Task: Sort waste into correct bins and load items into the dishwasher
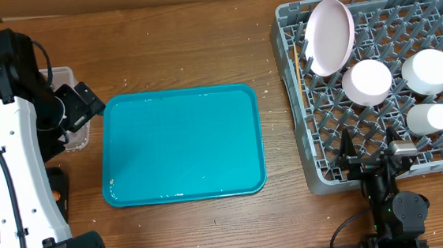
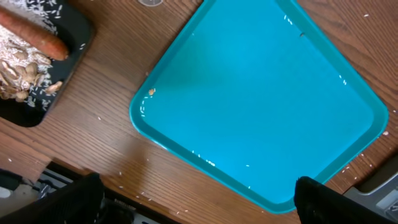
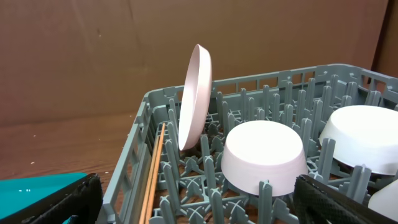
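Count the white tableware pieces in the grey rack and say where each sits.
4: the large plate on edge in the rack's far-left corner, one upside-down dish nearer, a second dish to its right, the small cup in front of that. None looks hidden.

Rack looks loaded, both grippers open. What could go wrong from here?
1. The large plate stands on edge, leaning; the open right gripper sits at the near rim of the dish rack, so a careless move could knock it over.
2. The chopsticks lie along the rack wall; thin, they might slip through the lattice.
3. An orange crumb sits on the teal tray, so some waste may go unsorted.
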Controlling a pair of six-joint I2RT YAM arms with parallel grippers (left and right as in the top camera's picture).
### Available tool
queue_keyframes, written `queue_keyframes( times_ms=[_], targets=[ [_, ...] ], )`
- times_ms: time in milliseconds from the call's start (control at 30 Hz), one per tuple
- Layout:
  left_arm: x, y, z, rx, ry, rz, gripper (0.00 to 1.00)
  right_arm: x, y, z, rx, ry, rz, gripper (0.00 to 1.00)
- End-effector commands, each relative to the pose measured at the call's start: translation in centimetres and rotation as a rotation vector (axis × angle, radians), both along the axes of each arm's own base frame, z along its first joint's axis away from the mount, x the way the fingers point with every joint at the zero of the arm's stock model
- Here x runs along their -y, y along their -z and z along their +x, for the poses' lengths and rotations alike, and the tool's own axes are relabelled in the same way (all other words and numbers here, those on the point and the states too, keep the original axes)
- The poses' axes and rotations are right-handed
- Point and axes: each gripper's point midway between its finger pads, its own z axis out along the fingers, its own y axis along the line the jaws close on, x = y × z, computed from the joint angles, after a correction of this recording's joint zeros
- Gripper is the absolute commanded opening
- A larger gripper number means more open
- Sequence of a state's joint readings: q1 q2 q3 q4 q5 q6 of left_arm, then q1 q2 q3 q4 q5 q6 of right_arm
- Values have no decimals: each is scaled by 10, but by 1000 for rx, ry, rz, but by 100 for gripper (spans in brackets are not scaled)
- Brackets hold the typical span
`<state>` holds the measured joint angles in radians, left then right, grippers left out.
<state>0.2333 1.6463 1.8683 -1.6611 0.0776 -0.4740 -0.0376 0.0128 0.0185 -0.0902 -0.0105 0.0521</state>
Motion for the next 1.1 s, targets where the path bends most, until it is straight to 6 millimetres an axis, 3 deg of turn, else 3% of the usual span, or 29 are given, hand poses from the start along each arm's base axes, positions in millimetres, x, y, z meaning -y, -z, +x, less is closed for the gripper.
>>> queue_keyframes(
  times_ms=[0, 133, 400, 767, 1067],
  targets=[
    [17, -3, 3, 86, 65, 35, 100, 2, 1, 0, 6, 12, -5, 100],
    [42, 16, 16, 292, 208, 83, 100, 2, 1, 0, 6, 12, -4, 100],
    [76, 74, -3, 590, 439, 51, 100, 2, 1, 0, 6, 12, -5, 100],
    [80, 156, -42, 893, 476, 146, 100, 2, 1, 0, 6, 12, -4, 100],
    [80, 173, -45, 1017, 453, 170, 100, 2, 1, 0, 6, 12, -4, 100]
  ],
)
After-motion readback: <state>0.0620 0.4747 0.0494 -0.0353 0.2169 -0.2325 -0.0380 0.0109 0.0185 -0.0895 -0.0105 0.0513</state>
